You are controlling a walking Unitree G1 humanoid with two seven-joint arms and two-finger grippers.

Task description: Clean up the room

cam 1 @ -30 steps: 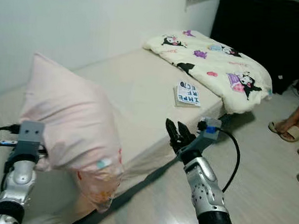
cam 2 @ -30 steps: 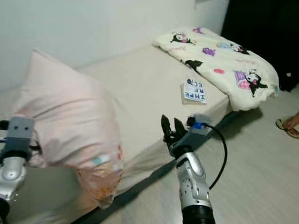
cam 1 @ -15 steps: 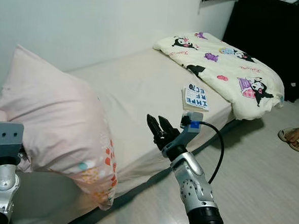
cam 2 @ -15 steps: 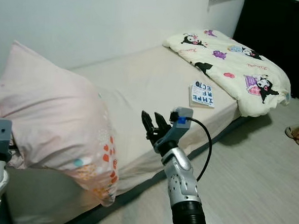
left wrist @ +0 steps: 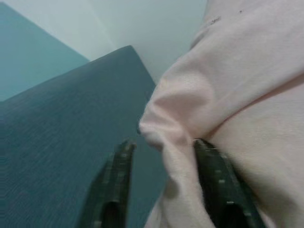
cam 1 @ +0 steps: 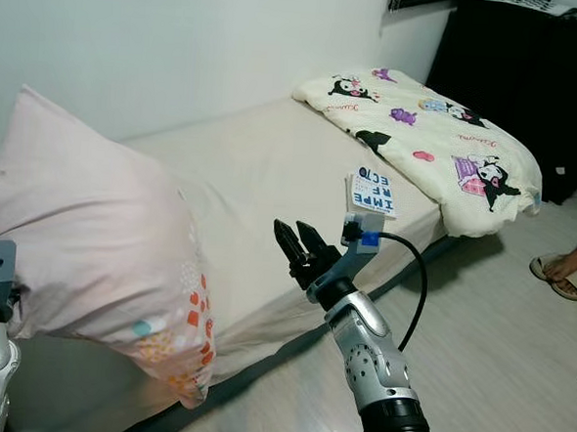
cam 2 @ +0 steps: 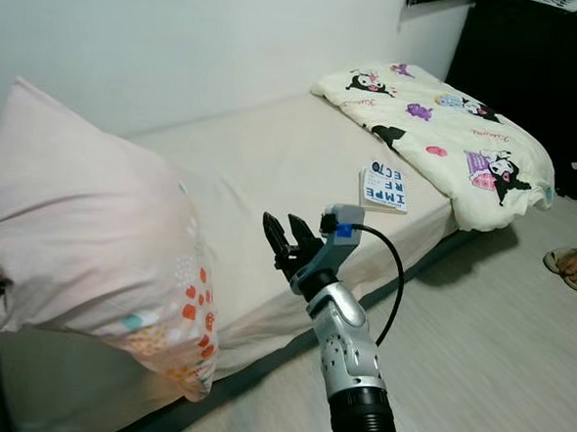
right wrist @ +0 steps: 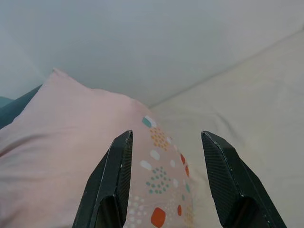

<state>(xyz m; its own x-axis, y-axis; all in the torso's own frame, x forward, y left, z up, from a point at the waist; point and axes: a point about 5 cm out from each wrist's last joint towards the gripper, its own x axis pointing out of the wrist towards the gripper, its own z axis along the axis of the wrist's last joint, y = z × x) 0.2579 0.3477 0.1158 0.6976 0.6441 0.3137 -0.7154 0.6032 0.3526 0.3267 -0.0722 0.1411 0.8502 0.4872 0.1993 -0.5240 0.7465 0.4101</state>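
While the left tool (left wrist: 161, 190) clamps the pillow (cam 1: 90, 263), the right tool (cam 1: 297, 244) gapes beside it.

A bedroom in a private home: a low beige mattress (cam 1: 262, 175) runs along a plain white wall (cam 1: 162, 42), with a cream quilt printed with cartoon characters (cam 1: 430, 137) heaped at its far end. A large pale pink pillow (cam 1: 90, 253) is held at the bed's edge and a paperback book (cam 1: 371, 190) lies on the mattress, above pale wood-look flooring (cam 1: 495, 366).
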